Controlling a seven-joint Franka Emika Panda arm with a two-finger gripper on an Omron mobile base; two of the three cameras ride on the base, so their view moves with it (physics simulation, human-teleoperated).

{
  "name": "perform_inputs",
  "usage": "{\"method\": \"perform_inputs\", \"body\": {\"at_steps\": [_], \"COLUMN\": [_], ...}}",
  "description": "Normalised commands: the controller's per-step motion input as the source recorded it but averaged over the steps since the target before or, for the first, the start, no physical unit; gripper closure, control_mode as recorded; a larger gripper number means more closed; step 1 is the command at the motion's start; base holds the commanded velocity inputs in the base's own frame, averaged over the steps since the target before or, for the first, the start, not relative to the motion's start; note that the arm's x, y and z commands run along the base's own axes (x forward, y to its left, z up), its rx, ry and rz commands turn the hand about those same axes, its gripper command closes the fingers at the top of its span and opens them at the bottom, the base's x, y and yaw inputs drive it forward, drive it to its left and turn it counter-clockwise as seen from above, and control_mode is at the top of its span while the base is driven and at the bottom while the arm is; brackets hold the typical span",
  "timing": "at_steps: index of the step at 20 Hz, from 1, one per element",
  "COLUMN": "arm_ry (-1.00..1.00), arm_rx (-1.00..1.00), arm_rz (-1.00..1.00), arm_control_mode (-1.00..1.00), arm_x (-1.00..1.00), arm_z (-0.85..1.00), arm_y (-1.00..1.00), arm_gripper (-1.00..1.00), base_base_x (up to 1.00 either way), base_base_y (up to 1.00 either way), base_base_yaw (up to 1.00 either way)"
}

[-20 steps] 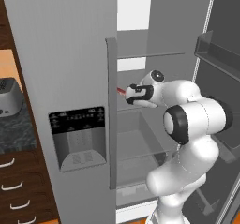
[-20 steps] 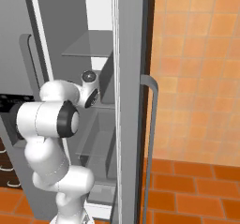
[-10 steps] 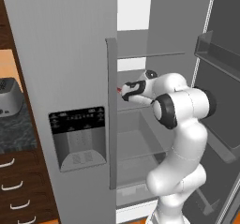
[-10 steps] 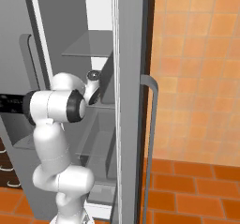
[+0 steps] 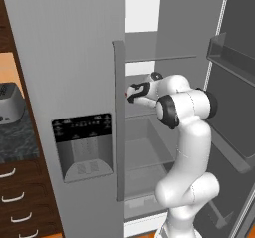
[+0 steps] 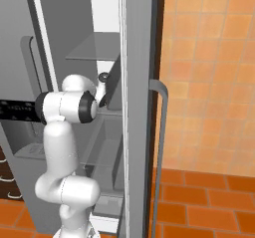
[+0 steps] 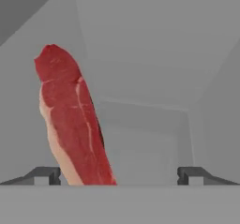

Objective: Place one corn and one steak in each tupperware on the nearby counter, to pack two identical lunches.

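Hand view: steak [image 7: 75, 124] lengthwise, tilted left

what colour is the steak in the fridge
Dark red with a pale streak and pale edge; the steak shows best in the hand view.

light: soft and even, comes from no clear side | shadows: faint, a thin dark one under the steak [image 7: 75, 120] | glare: a white bright patch at the back of the fridge [image 5: 142, 18] | blur: a little fuzzy all over, edges look soft | bending at edges: lines look straight
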Motion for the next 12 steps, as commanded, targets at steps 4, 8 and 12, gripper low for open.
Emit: {"method": "perform_inputs", "body": {"at_steps": [4, 8, 12], "arm_ry": [0.08, 0.05, -0.03], "arm_rx": [0.00, -0.03, 0.00], "arm_rz": [0.00, 0.00, 0.00], "arm_control_mode": [-1.00, -1.00, -1.00], "arm_x": [0.01, 0.00, 0.00], "arm_z": [-0.25, -0.66, -0.24], "arm_y": [0.00, 0.01, 0.00], "arm_gripper": [-1.00, 1.00, 1.00], "base_base_x": [0.00, 0.00, 0.00], "base_base_y": [0.00, 0.00, 0.00], "base_base_yaw": [0.00, 0.00, 0.00]}}
